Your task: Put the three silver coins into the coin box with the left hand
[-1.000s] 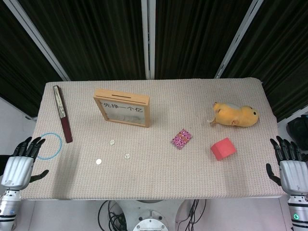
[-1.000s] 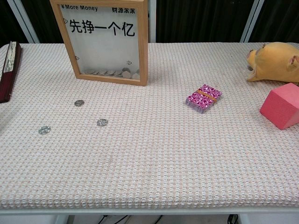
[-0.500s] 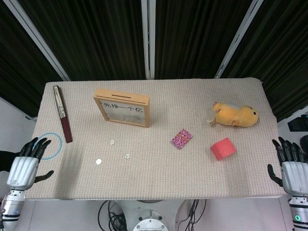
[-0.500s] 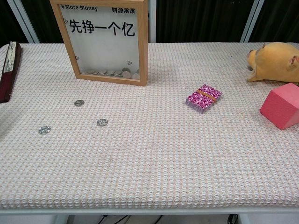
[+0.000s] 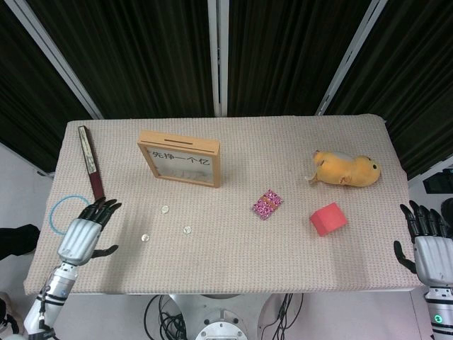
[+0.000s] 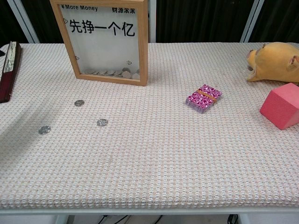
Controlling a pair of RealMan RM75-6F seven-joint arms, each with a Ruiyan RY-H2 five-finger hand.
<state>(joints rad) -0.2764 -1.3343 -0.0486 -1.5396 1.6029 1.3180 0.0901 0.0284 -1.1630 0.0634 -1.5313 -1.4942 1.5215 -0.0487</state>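
Plainly round, flat silver coins (image 5: 165,210), glass-fronted coin box (image 5: 180,159)

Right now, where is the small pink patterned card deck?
Head view: the pink patterned card deck lies mid-table, right of the wooden coin box, left of the red block.

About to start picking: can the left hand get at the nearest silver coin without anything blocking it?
Probably yes. The left hand hovers open over the table's left side, and only bare cloth shows between its fingers and the nearest silver coin; the folded fan lies further back.
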